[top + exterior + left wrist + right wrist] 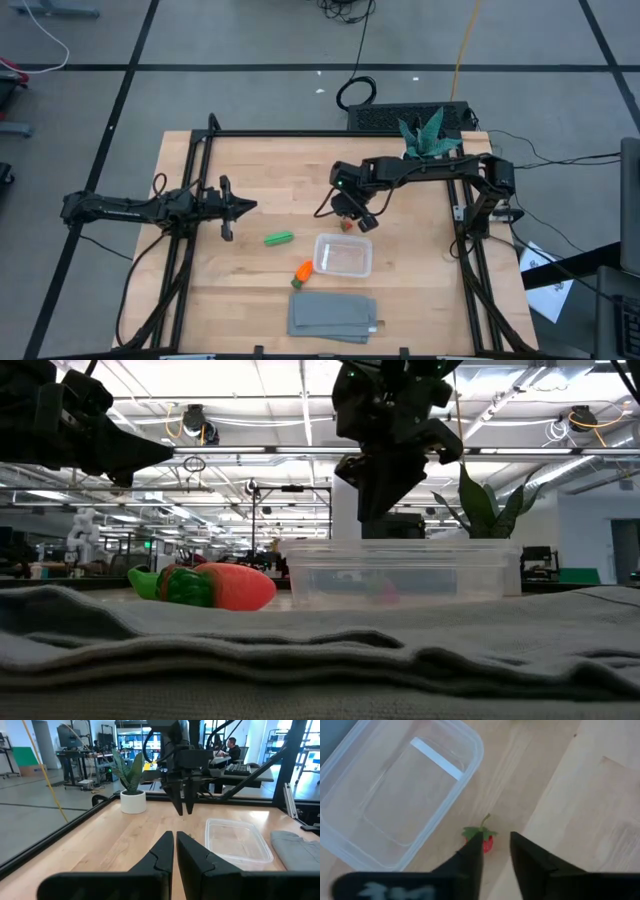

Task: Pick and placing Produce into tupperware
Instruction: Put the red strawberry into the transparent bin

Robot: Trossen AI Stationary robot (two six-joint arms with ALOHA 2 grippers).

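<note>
The red berry (487,841) with a green top lies on the wood just past the tupperware's far side (346,226). My right gripper (496,851) hovers above it, pointing down, slightly open and touching nothing; in the low view it (385,495) hangs well above the table. The clear tupperware (343,255) holds nothing. The green pod (279,238) lies to its left. The orange carrot (303,271) lies at its near left corner. My left gripper (245,207) waits at the table's left, held level, shut.
A folded grey cloth (333,316) lies at the near edge, below the tupperware. A spiky plant in a white pot (430,135) stands at the far right. A black frame (300,134) runs around the table. Bare wood lies between the two grippers.
</note>
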